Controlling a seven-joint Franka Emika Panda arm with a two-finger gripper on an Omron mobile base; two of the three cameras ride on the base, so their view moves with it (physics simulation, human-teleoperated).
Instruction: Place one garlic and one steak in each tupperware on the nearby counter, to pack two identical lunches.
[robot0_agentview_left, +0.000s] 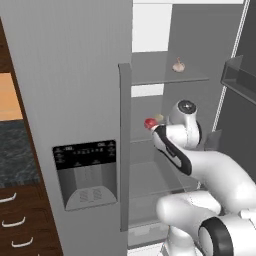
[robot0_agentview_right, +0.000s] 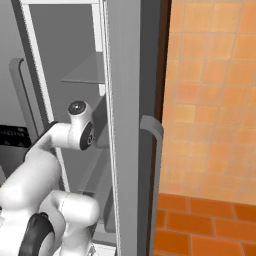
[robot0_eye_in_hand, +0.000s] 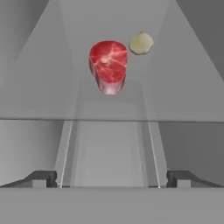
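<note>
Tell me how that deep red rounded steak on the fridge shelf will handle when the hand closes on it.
The deep red rounded steak chunk looks like a stubby cylinder standing on its flat end, so it probably will not roll unless tipped. Its curved sides may slip between straight fingers. The small pale cream garlic bulb sits close beside it and could get nudged.

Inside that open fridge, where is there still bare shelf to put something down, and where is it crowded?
Top shelf: bare left of the lone garlic bulb. Middle shelf: crowded at the back, where the red steak sits close beside another garlic; its near part, ahead of the open pincer, is bare.
</note>
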